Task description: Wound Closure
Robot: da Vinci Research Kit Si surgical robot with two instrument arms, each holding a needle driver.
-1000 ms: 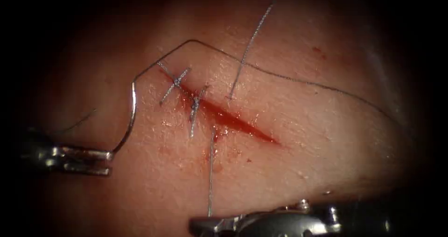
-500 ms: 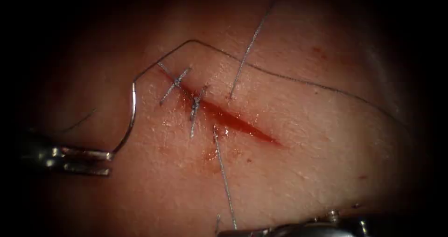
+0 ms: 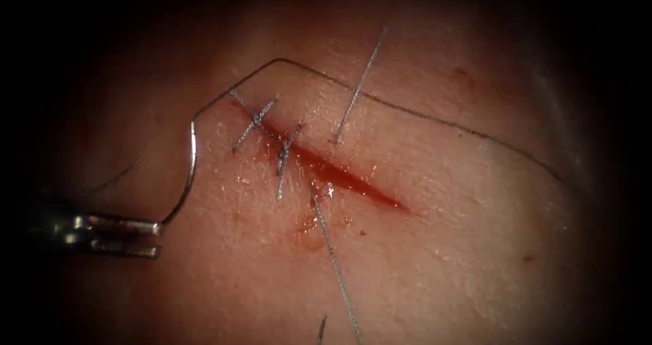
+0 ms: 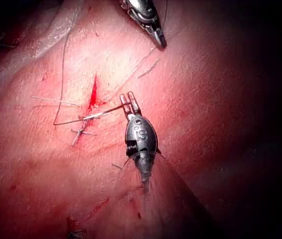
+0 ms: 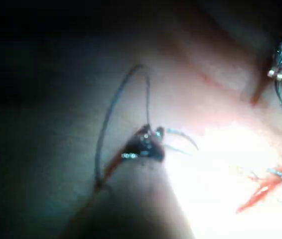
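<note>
The cut (image 3: 333,175) runs slantwise across the tissue (image 3: 441,250), with red fluid in it. Two knotted stitches (image 3: 257,119) (image 3: 284,151) cross its upper left end. My left tool (image 3: 157,238) lies left of the cut, shut on the curved needle (image 3: 190,175) at the end away from the thread. The needle is outside the tissue. Its thread (image 3: 275,60) arcs over the cut and off to the right. A third stitch's thread (image 3: 356,90) enters right of the cut, comes out on the left and runs down (image 3: 333,263). The right tool (image 4: 151,25) is below the cut, a thread (image 4: 131,69) leading toward it.
A short loose piece of thread (image 3: 320,326) lies near the lower edge of the endoscope view. Red fluid stains the tissue left of the cut (image 3: 305,226). In the right wrist view, thread (image 5: 108,114) loops by the right tool (image 5: 148,144).
The right tool has drawn back down and to the right, out of the endoscope view. The stitch thread followed it, and the tail above the cut has grown shorter. Left tool and needle stayed still.
</note>
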